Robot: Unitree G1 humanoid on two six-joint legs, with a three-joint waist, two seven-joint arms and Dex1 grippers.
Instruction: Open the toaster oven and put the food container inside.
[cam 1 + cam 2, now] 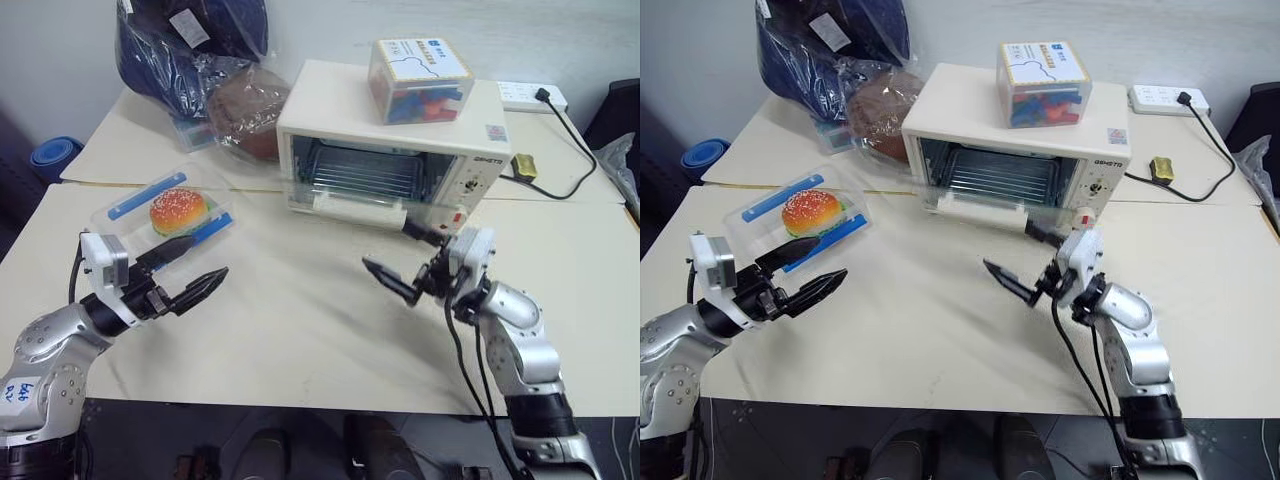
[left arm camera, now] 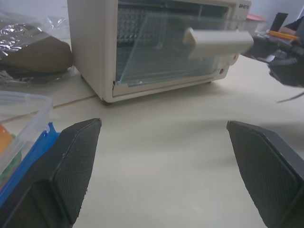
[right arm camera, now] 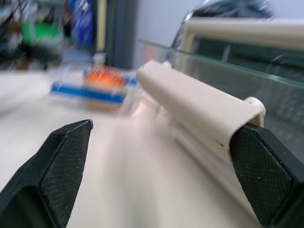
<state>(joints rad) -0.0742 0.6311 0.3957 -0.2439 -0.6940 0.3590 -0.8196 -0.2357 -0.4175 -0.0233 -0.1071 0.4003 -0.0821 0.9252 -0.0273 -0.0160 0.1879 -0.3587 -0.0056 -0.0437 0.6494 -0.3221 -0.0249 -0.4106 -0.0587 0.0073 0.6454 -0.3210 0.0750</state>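
The cream-white toaster oven (image 1: 330, 105) stands at the back middle of the table. Its glass door (image 2: 161, 47) is tilted partly open, and the white bar handle (image 1: 358, 208) leans out towards me. My right gripper (image 1: 388, 247) is open just in front of the door; one finger (image 3: 266, 175) sits against the handle's right end, the other hangs free over the table. The food container (image 1: 170, 212), a clear shallow box with blue clips and a sesame burger inside, lies at the left. My left gripper (image 1: 203, 262) hovers open just in front of it, holding nothing.
A taller clear box of colourful pieces (image 1: 420, 80) sits on the oven's top. Bagged dark blue items (image 1: 190, 45) and a brown bundle (image 1: 250, 115) crowd the back left. A power strip (image 1: 530, 95) and its black cable (image 1: 570, 150) lie at the back right.
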